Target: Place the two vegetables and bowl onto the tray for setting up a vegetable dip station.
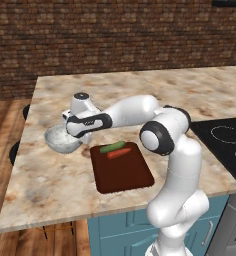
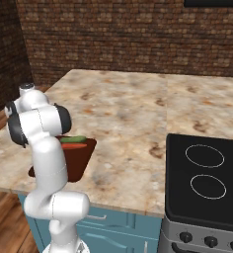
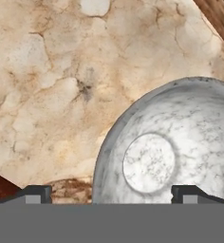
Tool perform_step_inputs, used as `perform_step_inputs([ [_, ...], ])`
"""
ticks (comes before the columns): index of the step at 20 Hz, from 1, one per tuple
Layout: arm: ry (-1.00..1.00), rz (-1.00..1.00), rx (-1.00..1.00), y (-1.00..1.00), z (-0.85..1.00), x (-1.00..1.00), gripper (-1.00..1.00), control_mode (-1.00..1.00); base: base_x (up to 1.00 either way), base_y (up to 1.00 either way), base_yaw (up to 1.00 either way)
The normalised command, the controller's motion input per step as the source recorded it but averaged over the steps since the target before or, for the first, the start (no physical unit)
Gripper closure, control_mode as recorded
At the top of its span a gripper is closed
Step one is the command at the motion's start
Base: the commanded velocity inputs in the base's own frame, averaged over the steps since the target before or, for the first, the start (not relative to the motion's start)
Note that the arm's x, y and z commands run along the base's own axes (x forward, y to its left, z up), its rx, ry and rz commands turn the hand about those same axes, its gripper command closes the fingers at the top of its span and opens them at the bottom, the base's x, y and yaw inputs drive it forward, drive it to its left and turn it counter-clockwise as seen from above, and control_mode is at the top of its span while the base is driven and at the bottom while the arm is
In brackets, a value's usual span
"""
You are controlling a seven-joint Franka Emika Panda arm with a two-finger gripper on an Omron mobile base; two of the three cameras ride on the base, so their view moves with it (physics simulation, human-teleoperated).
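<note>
Straddling bowl (image 3: 180,142) rim, gripper (image 3: 111,193) spread wide; tray (image 1: 124,172) just beside.

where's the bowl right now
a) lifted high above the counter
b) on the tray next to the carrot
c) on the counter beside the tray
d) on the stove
c: in the left base view the bowl sits on the marble counter, off the left side of the tray, which carries just the cucumber and carrot; the tool is down at the bowl's rim, one fingertip over the inside and one outside.
</note>
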Motion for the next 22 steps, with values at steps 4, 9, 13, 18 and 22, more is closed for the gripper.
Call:
perform_step_inputs([
  [4,0.03,0.00,0.00,0.00,-0.05,0.00,-1.00,-1.00,0.00,0.00,0.00],
  [9,0.04,0.00,0.00,0.00,-0.04,0.00,-1.00,-1.00,0.00,0.00,0.00],
  [13,0.03,0.00,0.00,0.00,-0.17,0.00,-1.00,-1.00,0.00,0.00,0.00],
  [18,0.02,0.00,0.00,0.00,-0.19,0.00,-1.00,-1.00,0.00,0.00,0.00],
  [22,0.01,0.00,0.00,0.00,-0.19,0.00,-1.00,-1.00,0.00,0.00,0.00],
])
